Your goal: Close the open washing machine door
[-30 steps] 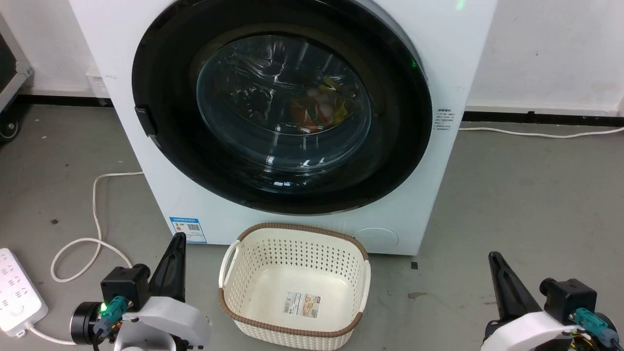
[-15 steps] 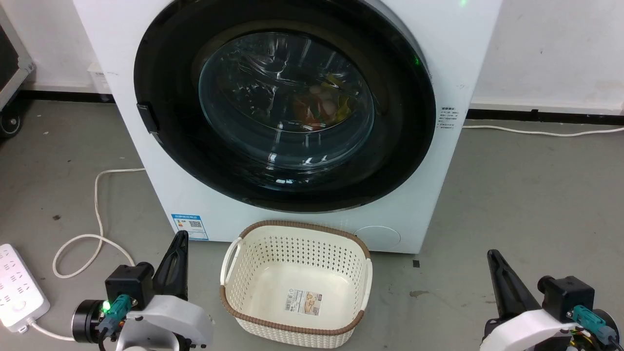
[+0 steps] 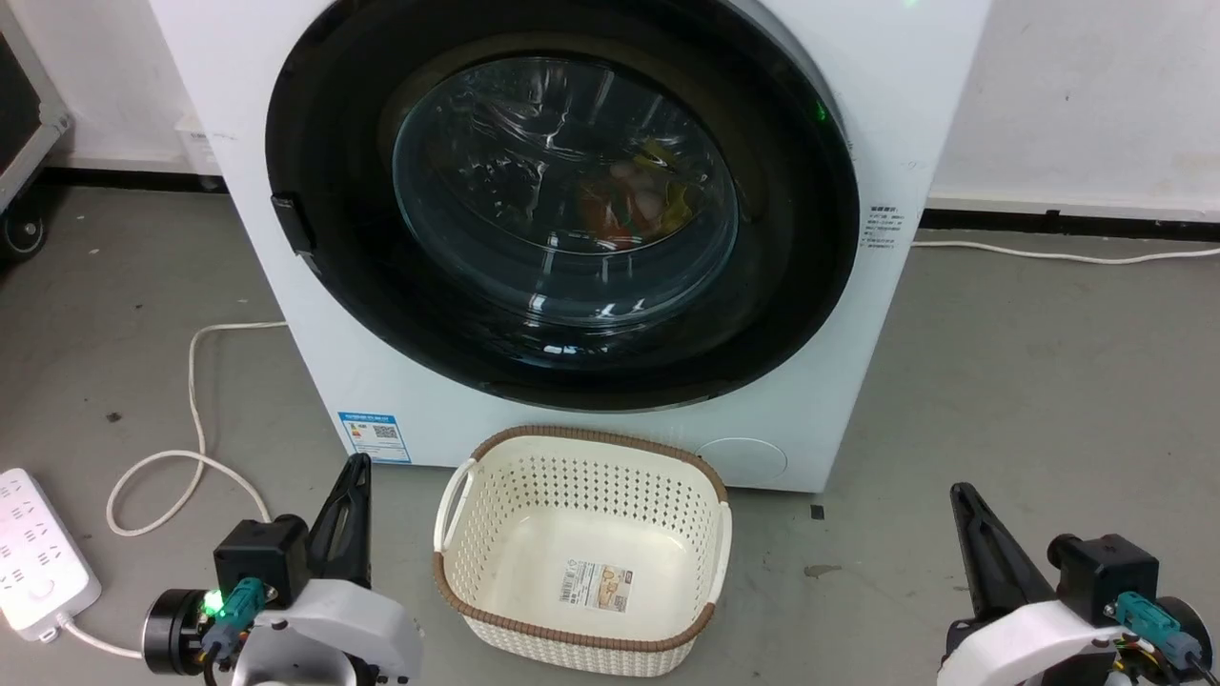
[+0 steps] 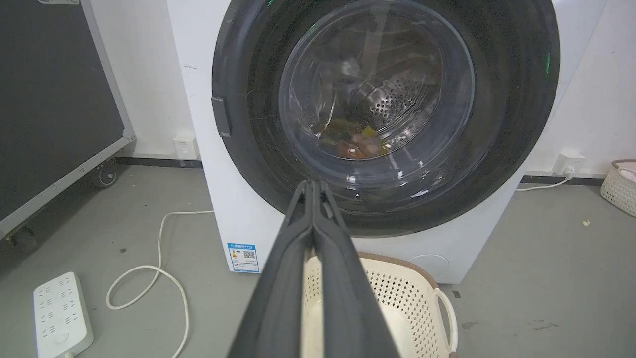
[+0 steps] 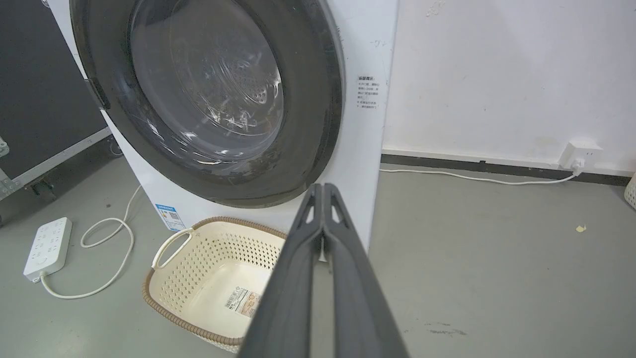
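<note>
Only the view shifts: washing machine door (image 3: 562,205) stays flush beyond left claw (image 3: 355,472), right claw (image 3: 963,495), both pinched shut, empty; seemingly done.

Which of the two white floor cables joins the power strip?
The looped cable left of the washing machine, ending at the power strip; the other cable runs straight off to the right.

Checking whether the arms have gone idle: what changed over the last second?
Nothing in the scene visibly moved; the head view drifted slightly, which is the camera shifting. The washing machine door looks shut as before, the basket sits in front of it, and the left hand and right hand stay low, shut, holding nothing.
</note>
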You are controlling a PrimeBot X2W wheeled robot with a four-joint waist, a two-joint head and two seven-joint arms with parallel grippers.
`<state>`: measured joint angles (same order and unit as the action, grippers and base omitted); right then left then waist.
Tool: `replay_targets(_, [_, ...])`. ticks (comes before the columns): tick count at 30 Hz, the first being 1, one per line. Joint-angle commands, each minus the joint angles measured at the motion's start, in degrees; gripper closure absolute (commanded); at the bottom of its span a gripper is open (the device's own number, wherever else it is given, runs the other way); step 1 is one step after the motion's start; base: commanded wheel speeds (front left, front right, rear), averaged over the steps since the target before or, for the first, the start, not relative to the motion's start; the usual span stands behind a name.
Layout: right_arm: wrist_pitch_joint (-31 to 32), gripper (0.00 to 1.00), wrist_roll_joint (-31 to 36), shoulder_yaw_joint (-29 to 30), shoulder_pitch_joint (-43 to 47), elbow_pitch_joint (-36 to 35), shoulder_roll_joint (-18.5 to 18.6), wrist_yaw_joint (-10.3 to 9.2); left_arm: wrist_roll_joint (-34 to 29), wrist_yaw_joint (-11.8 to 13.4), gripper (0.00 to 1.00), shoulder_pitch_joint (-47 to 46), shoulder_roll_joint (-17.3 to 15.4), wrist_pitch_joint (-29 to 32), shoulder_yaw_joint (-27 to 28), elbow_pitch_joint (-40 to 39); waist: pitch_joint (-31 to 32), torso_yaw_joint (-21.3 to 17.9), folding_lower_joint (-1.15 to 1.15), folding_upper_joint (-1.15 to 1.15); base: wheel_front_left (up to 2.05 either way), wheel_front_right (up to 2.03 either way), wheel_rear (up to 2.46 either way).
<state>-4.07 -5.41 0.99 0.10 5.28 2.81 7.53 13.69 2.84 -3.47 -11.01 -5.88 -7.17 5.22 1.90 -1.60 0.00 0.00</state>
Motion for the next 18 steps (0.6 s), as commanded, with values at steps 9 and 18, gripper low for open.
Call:
replay_targets(9, [0.8, 1.00, 1.3, -0.3, -0.1, -1.3, 0.0, -0.03, -2.7, -0.7, 1.00, 1.2, 1.7, 1.2, 1.4, -1.1, -0.3, 0.3, 0.00, 0.00, 0.00, 0.00, 0.00])
replay_targets(18, [1.3, 1.00, 2.0, -0.4, -0.1, -1.9, 0.0, -0.03, -4.4, -1.0, 1.00, 1.6, 2.7, 1.9, 2.3, -1.8, -0.6, 0.5, 0.00, 0.00, 0.00, 0.00, 0.00])
